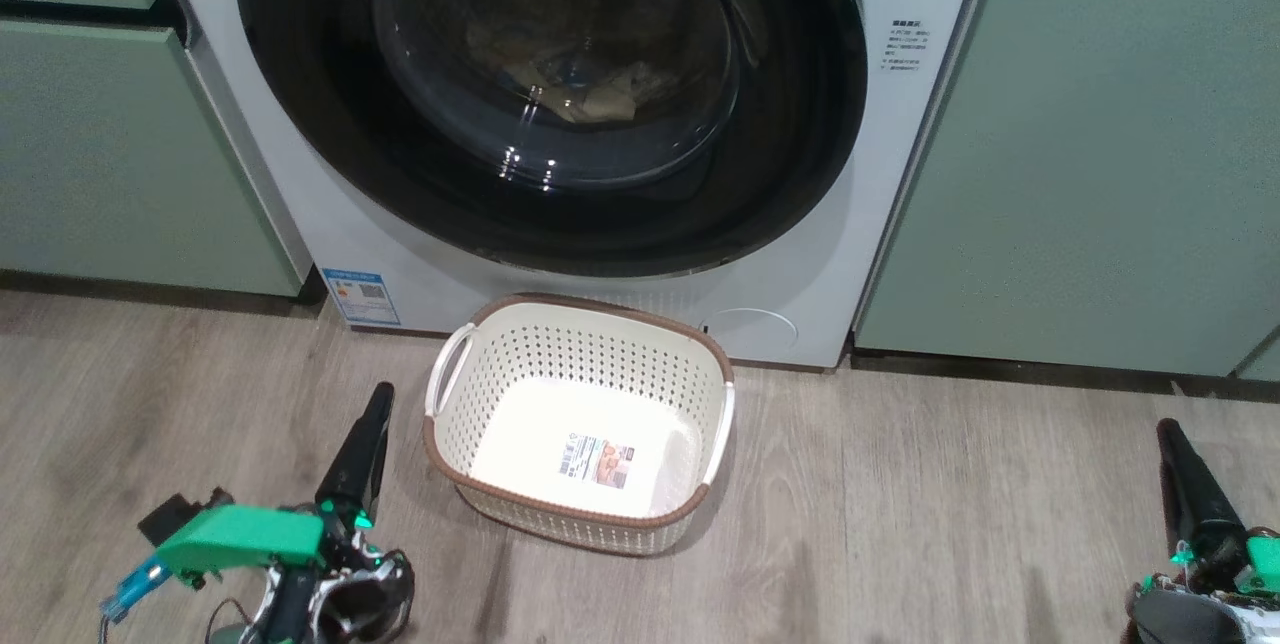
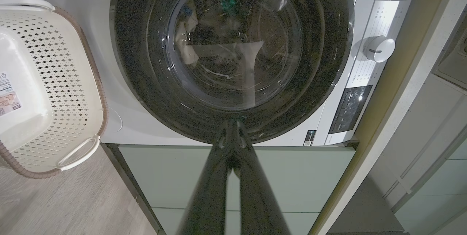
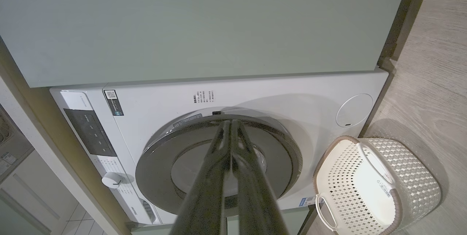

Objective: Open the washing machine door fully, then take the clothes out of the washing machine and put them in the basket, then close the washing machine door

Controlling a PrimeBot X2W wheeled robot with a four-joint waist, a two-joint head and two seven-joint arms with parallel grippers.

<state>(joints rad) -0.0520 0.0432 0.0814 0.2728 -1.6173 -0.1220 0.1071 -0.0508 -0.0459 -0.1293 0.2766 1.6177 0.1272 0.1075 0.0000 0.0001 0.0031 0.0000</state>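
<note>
L grip (image 1: 378, 402): my fingers pressed tight, holding nothing.
R grip (image 1: 1172, 436): same, empty.
Door (image 1: 550, 204): slightly ajar, ahead of both grips.
Clothes (image 1: 600, 94): inside, behind Door.
Basket (image 1: 590, 364): just right of my L grip.

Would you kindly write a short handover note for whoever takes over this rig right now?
Left claw: shut, empty, left of the basket.
Right claw: shut, empty, well to the basket's right.
Washing machine door: slightly ajar. The clothes show through it, inside the washing machine.
The basket is empty, on the floor in front of the machine.
Done: nothing yet.
Left: open the door fully, move the clothes into the basket, close the door.
</note>
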